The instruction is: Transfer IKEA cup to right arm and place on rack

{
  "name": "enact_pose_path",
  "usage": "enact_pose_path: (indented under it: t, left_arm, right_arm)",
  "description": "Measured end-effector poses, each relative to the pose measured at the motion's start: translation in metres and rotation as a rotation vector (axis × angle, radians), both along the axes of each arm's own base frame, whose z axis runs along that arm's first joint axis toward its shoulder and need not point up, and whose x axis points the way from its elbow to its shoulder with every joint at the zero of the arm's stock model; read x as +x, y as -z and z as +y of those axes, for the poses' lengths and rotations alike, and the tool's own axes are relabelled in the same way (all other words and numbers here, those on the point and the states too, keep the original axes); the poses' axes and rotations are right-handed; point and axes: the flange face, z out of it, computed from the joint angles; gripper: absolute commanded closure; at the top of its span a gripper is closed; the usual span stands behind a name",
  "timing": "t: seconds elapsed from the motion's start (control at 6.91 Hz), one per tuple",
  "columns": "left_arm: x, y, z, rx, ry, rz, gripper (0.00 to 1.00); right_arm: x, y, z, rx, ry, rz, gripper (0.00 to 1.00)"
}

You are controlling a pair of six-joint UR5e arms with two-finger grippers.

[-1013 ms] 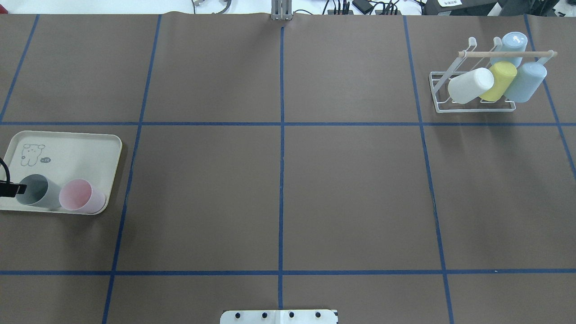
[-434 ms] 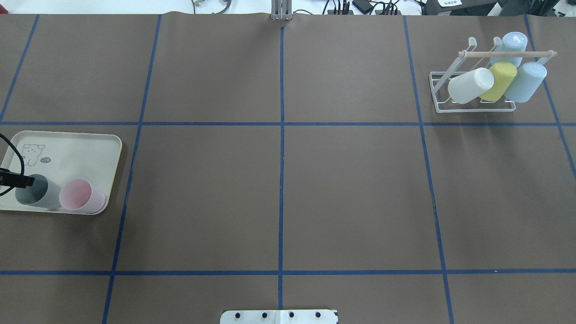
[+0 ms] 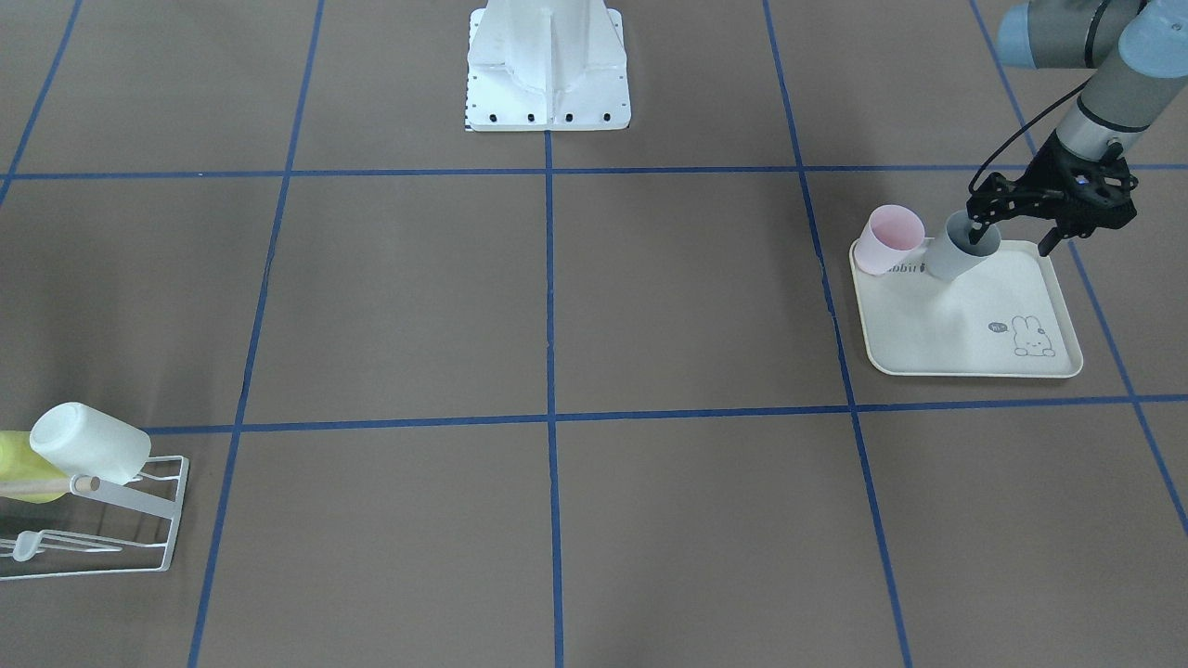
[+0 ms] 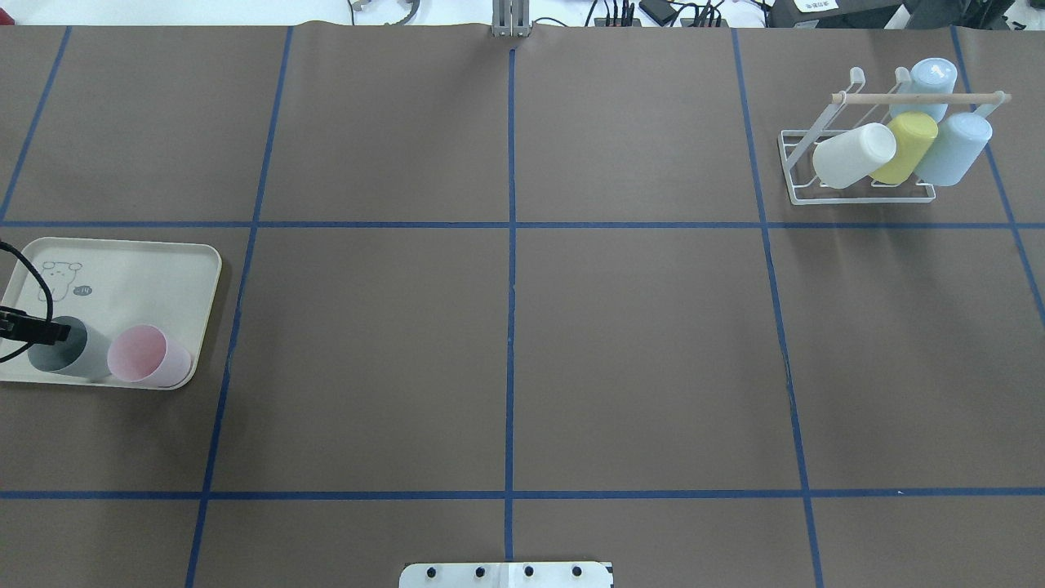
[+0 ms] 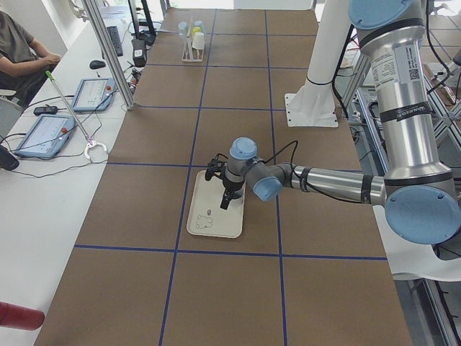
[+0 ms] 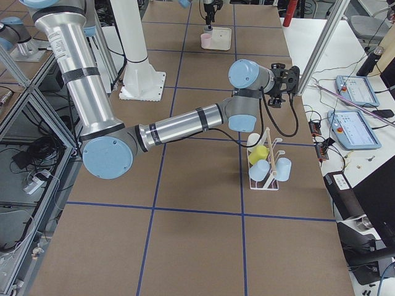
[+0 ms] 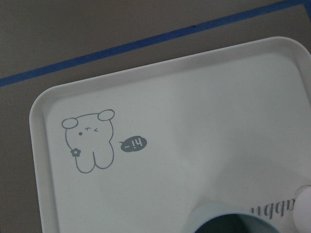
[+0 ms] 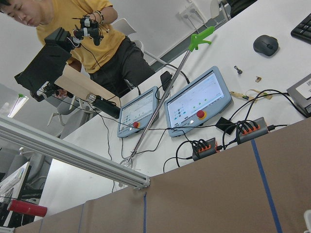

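The left gripper has its fingers apart, one inside the grey cup at the tray's front-view 11 o'clock; the right gripper is open too.

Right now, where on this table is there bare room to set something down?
Free: the brown table between tray and rack, and the tray's half around the rabbit drawing. Crowded: the tray's robot-side edge, with grey cup, pink cup and the left arm's fingers; the rack, holding four cups.
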Motion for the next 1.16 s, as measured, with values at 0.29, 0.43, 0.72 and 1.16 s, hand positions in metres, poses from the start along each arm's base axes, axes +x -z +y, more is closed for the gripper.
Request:
enact_pose_path:
  t: [0.29, 0.43, 0.72, 1.16]
  left_arm:
    - [0.009, -0.003, 0.004, -0.008, -0.021, -0.005, 0.53]
    - [0.011, -0.005, 0.005, -0.011, -0.026, -0.006, 0.8]
    - [0.012, -0.006, 0.006, -0.014, -0.029, -0.008, 1.0]
    - [-0.006, -0.003, 0.001, -0.009, 0.009, -0.007, 1.0]
  right_arm:
    - [0.0, 0.0, 0.0, 0.0, 0.001, 0.0, 0.0]
    - [0.0, 0.0, 0.0, 0.0, 0.002, 0.0, 0.0]
    - [0.0, 0.001, 0.0, 0.001, 0.002, 0.0, 0.0]
    - [-0.001, 0.005, -0.001, 0.008, 0.005, -0.002, 0.0]
